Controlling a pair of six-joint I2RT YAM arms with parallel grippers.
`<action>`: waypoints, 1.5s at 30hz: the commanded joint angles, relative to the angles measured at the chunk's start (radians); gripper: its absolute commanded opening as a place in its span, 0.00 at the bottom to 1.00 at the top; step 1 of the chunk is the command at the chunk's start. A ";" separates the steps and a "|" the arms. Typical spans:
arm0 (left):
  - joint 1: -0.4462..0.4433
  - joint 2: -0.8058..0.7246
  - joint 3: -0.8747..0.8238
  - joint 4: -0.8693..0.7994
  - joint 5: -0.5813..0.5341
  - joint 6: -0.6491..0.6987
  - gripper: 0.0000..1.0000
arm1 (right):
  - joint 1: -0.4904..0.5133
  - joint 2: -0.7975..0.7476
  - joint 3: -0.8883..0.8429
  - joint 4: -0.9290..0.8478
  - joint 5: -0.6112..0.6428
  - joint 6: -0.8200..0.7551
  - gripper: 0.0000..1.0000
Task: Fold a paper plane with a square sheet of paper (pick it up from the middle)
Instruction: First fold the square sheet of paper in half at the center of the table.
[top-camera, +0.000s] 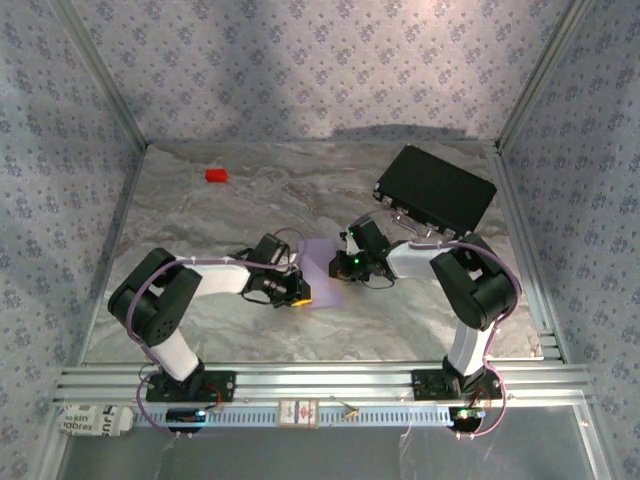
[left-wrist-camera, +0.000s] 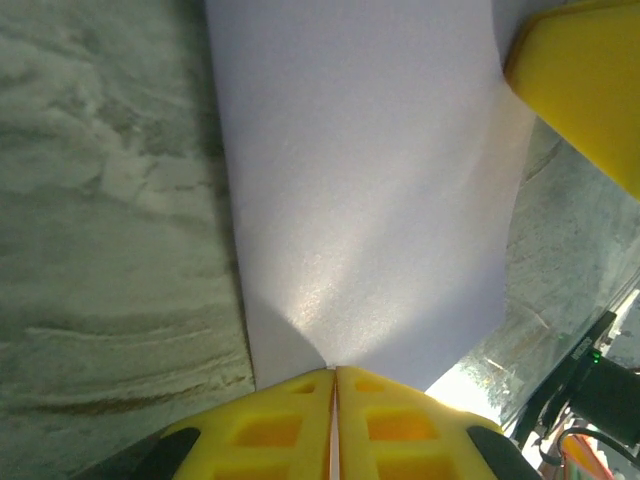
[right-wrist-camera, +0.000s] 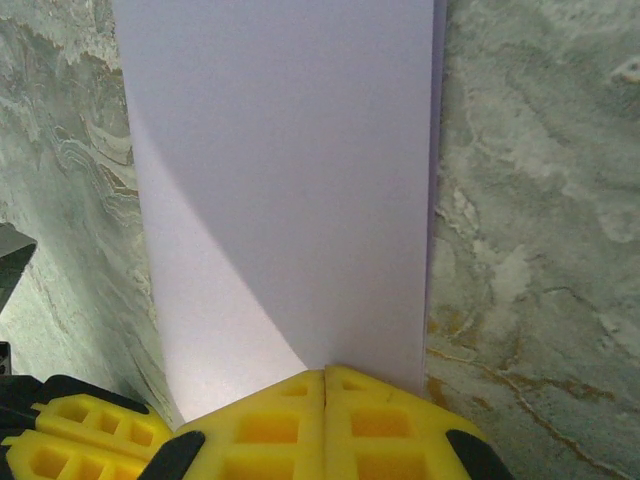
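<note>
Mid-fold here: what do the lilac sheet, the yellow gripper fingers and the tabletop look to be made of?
The sheet looks like thin matte paper: faint grain, soft glare, crisp straight edges. The fingers look like yellow moulded plastic or firm rubber, hard to say which: square recessed pockets, dull sheen. The tabletop is marble-patterned with grey-green veining; whether it is real stone or printed laminate, I cannot tell.

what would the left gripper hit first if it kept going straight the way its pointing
The lilac sheet of paper: the left gripper rests shut at its near edge. Beyond, the right gripper shows a yellow finger right of that line, probably missed; depth unclear.
</note>
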 joint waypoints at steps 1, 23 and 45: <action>-0.019 -0.008 0.001 -0.128 -0.072 0.046 0.10 | 0.009 0.021 -0.038 -0.122 0.062 0.007 0.00; -0.040 -0.015 -0.036 -0.008 -0.015 -0.025 0.14 | 0.009 0.021 -0.047 -0.118 0.064 0.010 0.00; -0.091 -0.171 -0.074 -0.161 -0.163 0.118 0.13 | 0.009 0.023 -0.051 -0.108 0.062 0.016 0.00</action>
